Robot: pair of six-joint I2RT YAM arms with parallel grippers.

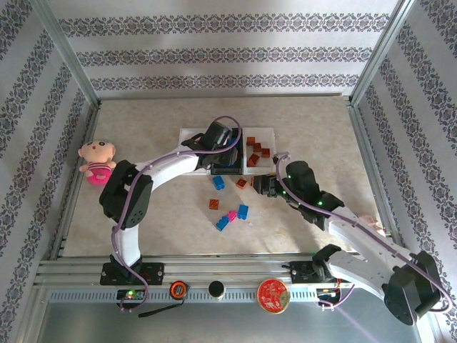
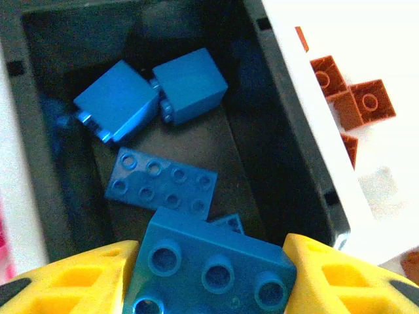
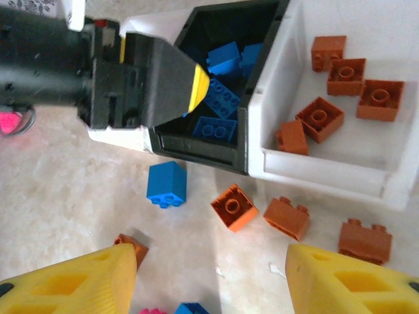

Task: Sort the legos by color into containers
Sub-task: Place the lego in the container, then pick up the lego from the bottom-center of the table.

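Here, blue legos (image 2: 160,180) inside black tray (image 2: 293,152).

Wht/blk arms (image 1: 168,164), yel pincer fingers (image 2: 72,278)

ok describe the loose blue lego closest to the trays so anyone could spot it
Start at the black middle tray in the row of three. On the table just outside its near wall sits one blue lego. Its closest neighbours are all orange legos.

A beige table (image 1: 143,128) bears three joined containers (image 1: 188,136), loose blue, orange and pink legos (image 1: 218,182) near their front edge, and a plush doll (image 1: 96,163) well to their left.
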